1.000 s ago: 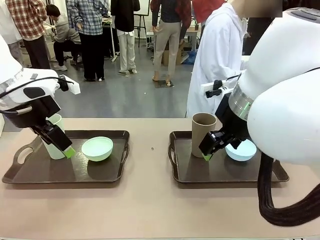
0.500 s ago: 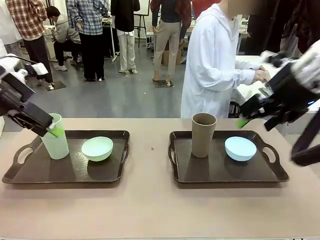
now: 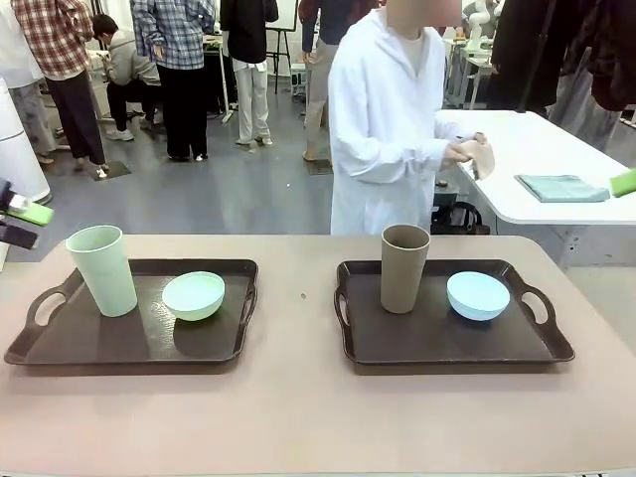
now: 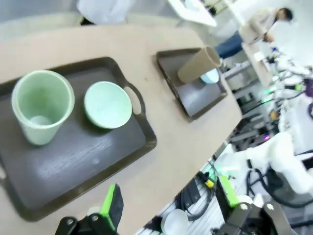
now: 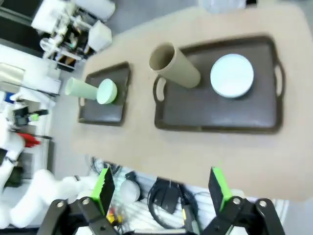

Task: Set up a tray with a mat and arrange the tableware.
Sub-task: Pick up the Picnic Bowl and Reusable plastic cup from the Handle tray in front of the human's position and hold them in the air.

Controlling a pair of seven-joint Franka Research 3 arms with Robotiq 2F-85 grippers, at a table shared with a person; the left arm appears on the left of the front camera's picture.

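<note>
Your jaws hang wide and empty above the desk. Green cup and green bowl stand on the left tray, brown cup and blue bowl on the right tray. Arranging looks done, so just park clear.

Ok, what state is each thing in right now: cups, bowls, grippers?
pale green cup: upright, empty, on the left tray
pale green bowl: rim up, empty, beside it on that tray
brown cup: upright on the right tray
light blue bowl: rim up, beside it on that tray
left gripper: open, holding nothing
right gripper: open, holding nothing
</note>
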